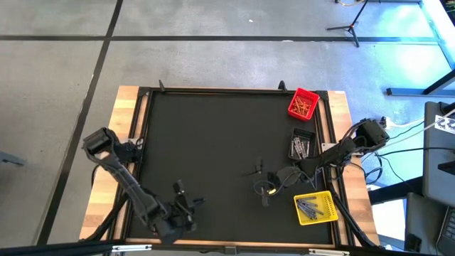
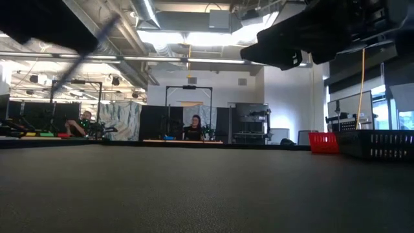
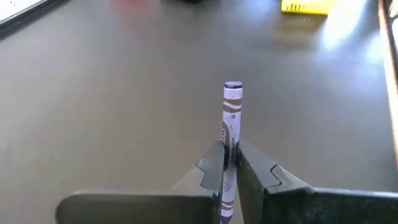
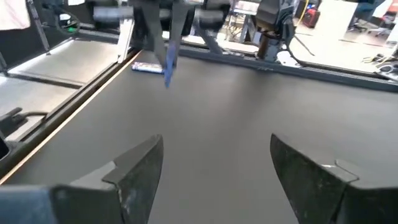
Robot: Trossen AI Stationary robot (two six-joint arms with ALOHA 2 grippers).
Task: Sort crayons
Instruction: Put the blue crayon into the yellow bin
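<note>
Here: purple crayon pinched upright in closed left tool, flat end above fingers, lower end cut off. Right tool gaping wide, holding nothing.

Crayon wrapper print — too blurred to read.

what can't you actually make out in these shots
- High view: the crayon in the left pincer is too small to see; the left wrist view shows it.
- High view: crayons in the red bin, black bin and yellow bin are too small to count.
- Low view: the bins' contents are hidden by their walls.
- Right wrist view: the thing lying at the table edge is blurred.
</note>
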